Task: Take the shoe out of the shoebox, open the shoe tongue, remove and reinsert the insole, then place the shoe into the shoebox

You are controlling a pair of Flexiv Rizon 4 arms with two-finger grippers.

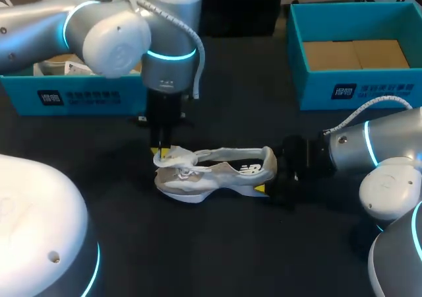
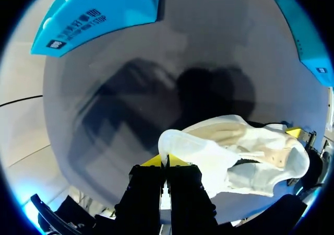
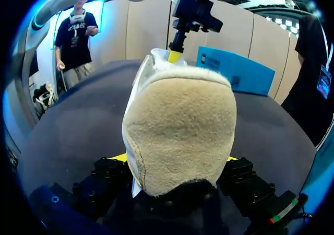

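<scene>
The white sneaker (image 1: 217, 171) is seen on the counter (image 1: 231, 244), its padded heel (image 3: 180, 130) clamped by the right jaws and its thin tongue (image 2: 182, 143) pinched by the left jaws (light, floppy, judged best held at the stiffer heel).

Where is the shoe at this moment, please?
In the head view the shoe lies on the dark table near the middle, between the arms; the left gripper pinches its tongue end and the right gripper clasps its heel.
</scene>
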